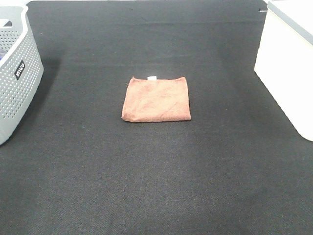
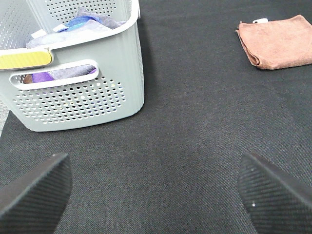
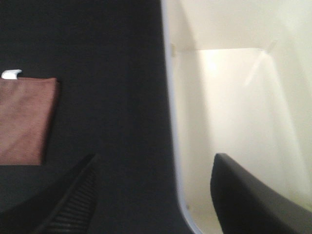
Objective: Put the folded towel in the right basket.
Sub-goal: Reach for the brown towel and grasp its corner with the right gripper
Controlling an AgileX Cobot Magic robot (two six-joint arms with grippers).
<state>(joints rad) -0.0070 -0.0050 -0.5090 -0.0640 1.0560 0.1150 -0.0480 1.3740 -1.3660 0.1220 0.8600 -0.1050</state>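
Grey basket (image 2: 97, 105) holds mixed cloths (image 2: 85, 22); folded towel (image 1: 156, 99) on mat (image 1: 156, 186), outside white basket (image 1: 288, 73); left tool (image 2: 152, 163), right tool (image 3: 156, 158) spread.

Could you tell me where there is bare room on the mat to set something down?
The mat is bare between the towel and the grey basket, between the towel and the white basket, and across the whole near side. It is crowded only inside the grey basket, which holds cloths; the white basket's visible inside is bare.
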